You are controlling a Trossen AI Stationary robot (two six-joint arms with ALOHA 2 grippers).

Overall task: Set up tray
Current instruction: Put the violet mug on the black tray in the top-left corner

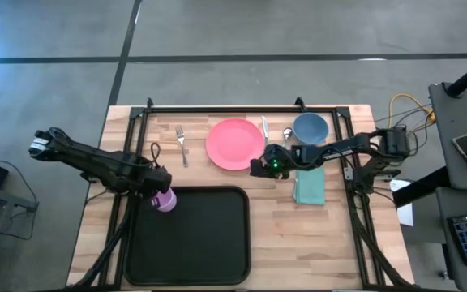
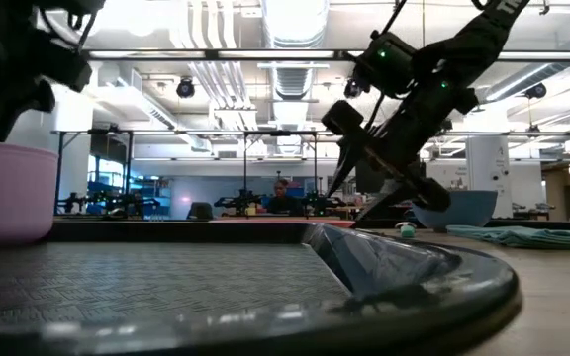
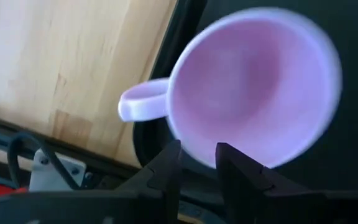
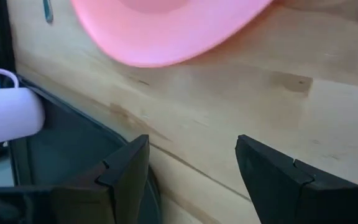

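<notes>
The black tray lies at the table's near left. A lilac mug stands upright on its base in the tray's far left corner, its handle over the tray's rim. My left gripper points down just above the mug, open by a narrow gap. Its fingertips stand on either side of the rim, and I see no touch. My right gripper hangs half open over bare wood, between the pink plate and the tray's far right corner.
A fork lies left of the plate. A knife, a spoon and a blue bowl lie to its right. A teal napkin lies near my right arm. Black frame rails run along the table's far and side edges.
</notes>
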